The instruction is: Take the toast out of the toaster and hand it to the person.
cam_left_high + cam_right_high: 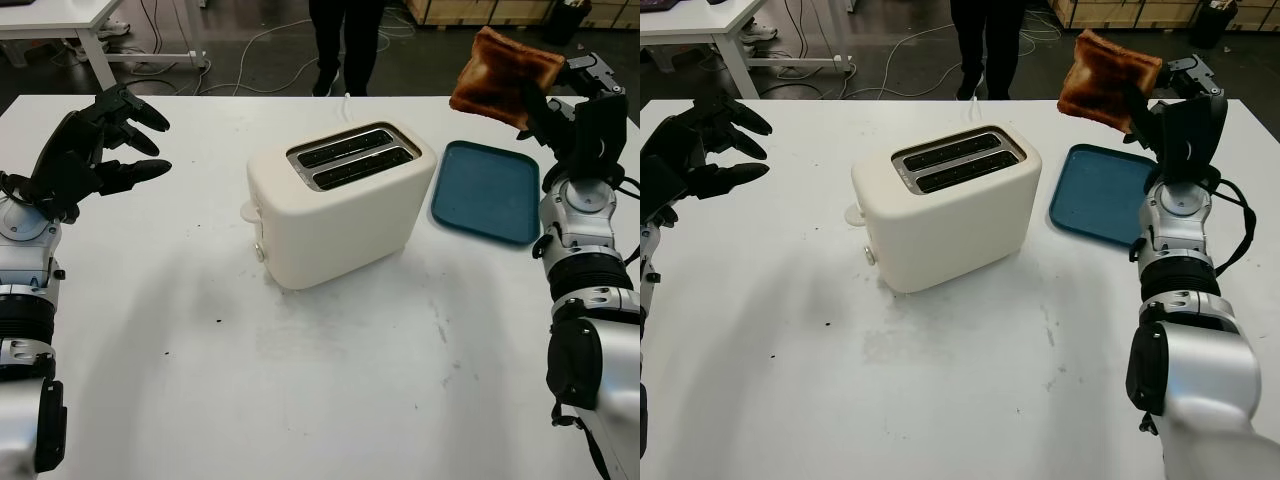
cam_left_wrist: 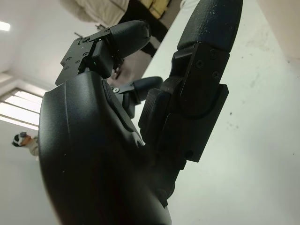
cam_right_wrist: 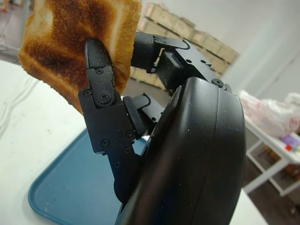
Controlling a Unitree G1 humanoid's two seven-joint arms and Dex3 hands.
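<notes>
The right hand [image 1: 560,95] is raised above the blue tray [image 1: 487,190], its fingers [image 3: 101,89] clamped on a browned slice of toast [image 1: 503,76] held in the air, to the right of the toaster [image 1: 340,200] and beyond it. The cream toaster stands mid-bench [image 1: 300,390], the tray just beside it. The left hand [image 1: 95,145] hovers to the toaster's left, holding nothing. A person's legs [image 1: 345,40] stand beyond the bench.
</notes>
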